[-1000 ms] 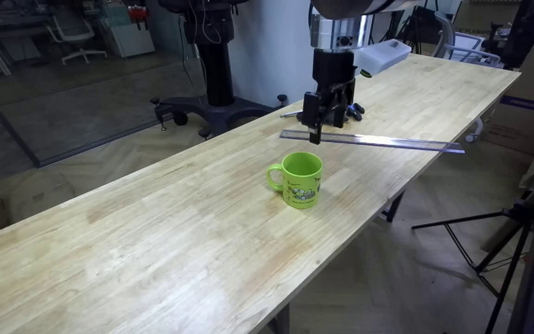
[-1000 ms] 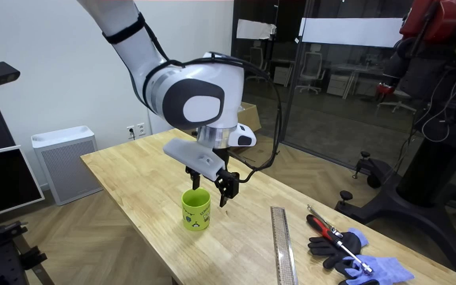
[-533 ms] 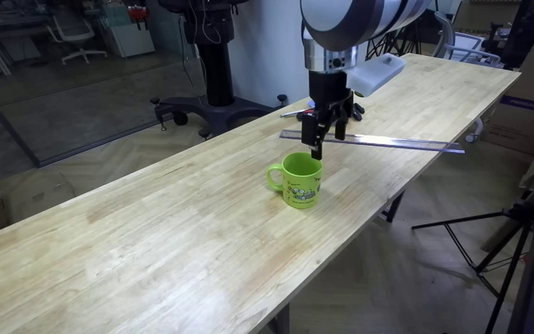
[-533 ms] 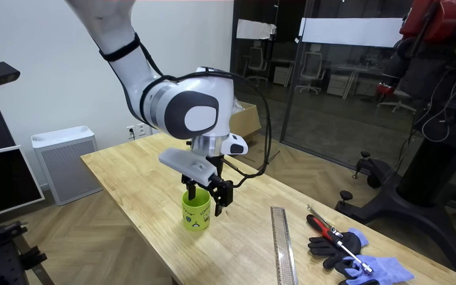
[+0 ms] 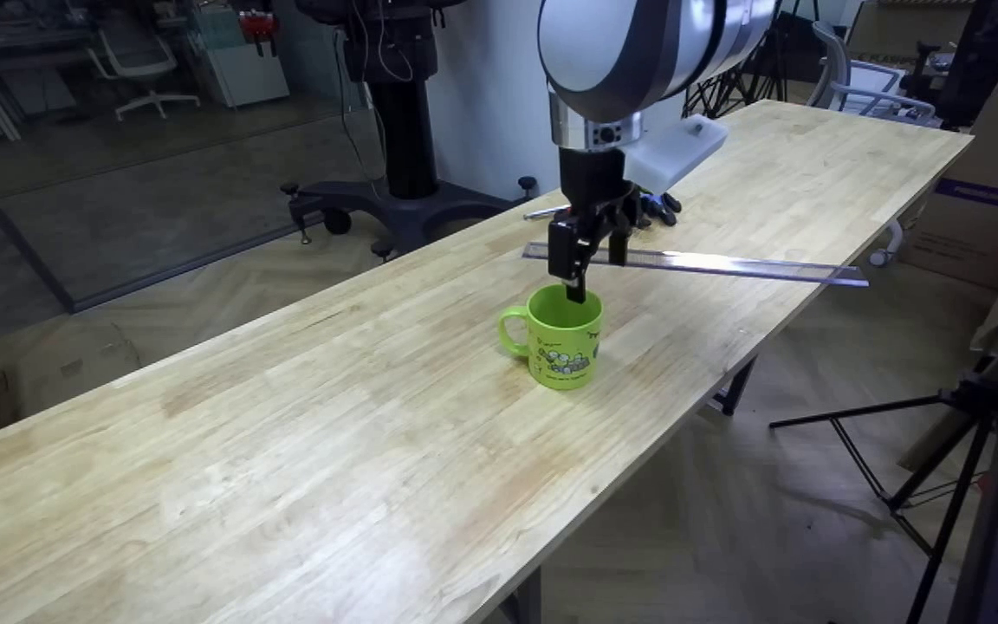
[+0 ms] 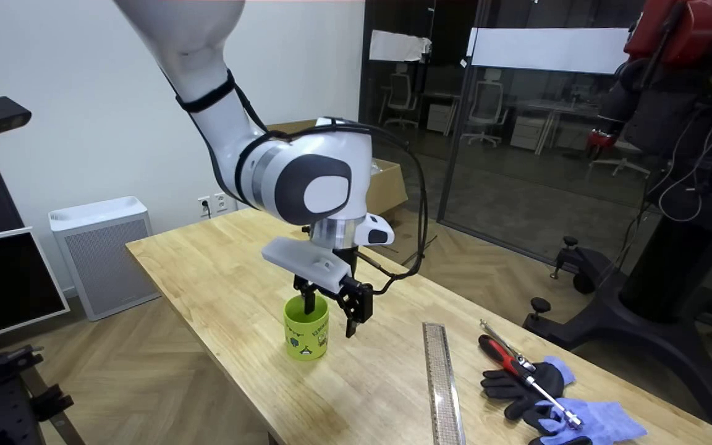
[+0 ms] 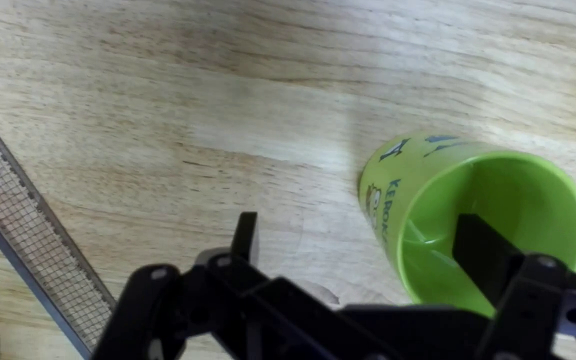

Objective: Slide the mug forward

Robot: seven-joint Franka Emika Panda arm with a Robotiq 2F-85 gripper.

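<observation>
The pincer [image 6: 330, 321] stands wide at the mug [image 5: 564, 351]. One finger [image 7: 485, 257] has its tip within the mug's mouth; the other finger [image 7: 246, 239] hangs outside, over the table [image 5: 334, 477]. Whether either touches the mug I cannot tell. Above them comes the white and grey arm [image 6: 257, 167].

The mug sits upright on the table. In an exterior view its handle points left, and the near side carries small cartoon figures with a line of print below, too small to read. In the wrist view the mug lies to the right, its side lettered KEROK, with the end of the word curving out of sight.

At the left of that view runs a clear ruler [image 7: 38, 225] with a fine grid. In an exterior view it lies beyond the mug, well apart from it, its right end jutting past the table's edge.

To the right of the ruler, in an exterior view, are black and blue gloves [image 6: 606, 423], a red-handled driver [image 6: 535, 386] lying across them and a steel tool [image 6: 504, 343] just beside its handle. Farther off to the right, a carton [image 5: 975, 247] bears a purple band that seems to read PREMIUM PC.
</observation>
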